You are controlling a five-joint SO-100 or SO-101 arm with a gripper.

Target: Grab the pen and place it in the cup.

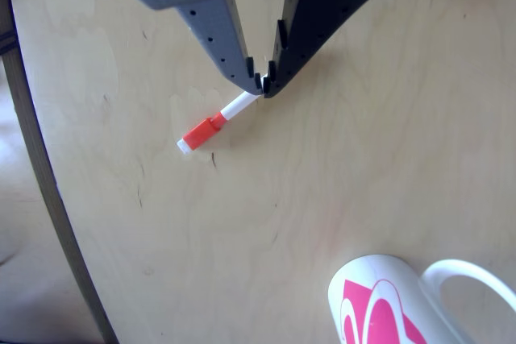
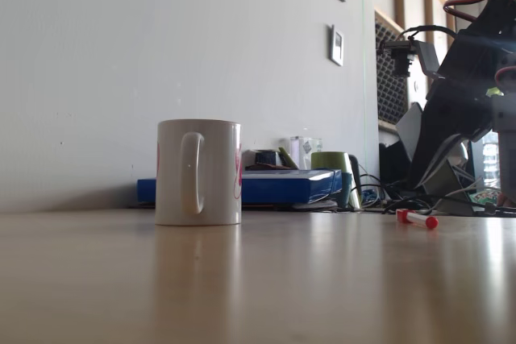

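The pen (image 1: 211,126) lies flat on the wooden table, a white shaft with a red cap pointing lower left in the other view. Its far end runs under the fingertips of my gripper (image 1: 260,82), which comes in from the top with grey and black jaws drawn almost together. The fixed view has the pen (image 2: 417,217) resting on the table at the right, both ends free, below the dark arm (image 2: 468,78). The cup (image 1: 379,304), a white mug with a pink design, stands at the lower right; in the fixed view the cup (image 2: 198,172) is left of centre, handle toward the camera.
The table's curved edge (image 1: 48,191) runs down the left of the other view. In the fixed view, a blue flat box (image 2: 282,185), a green cup (image 2: 332,165) and cables sit along the wall behind the mug.
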